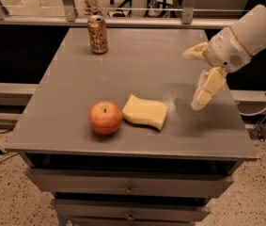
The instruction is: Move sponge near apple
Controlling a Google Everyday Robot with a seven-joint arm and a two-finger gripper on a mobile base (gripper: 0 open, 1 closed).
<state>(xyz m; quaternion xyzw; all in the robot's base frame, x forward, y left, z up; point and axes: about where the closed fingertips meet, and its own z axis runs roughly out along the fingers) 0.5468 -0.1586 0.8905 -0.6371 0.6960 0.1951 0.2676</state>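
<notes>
The pale yellow sponge [145, 112] lies flat on the grey table [137, 65], just right of the red-orange apple [105, 117] and nearly touching it. My gripper [194, 78] is raised above the table's right side, well to the right of the sponge and apart from it. It is open and empty, with one pale yellow finger [208, 87] hanging down and the other finger [195, 51] pointing left.
An orange-brown drink can [97, 34] stands at the back left of the table. A metal railing [123, 11] runs behind the table. Drawers [130, 189] sit under the tabletop. The table's right edge lies below my arm [250, 34].
</notes>
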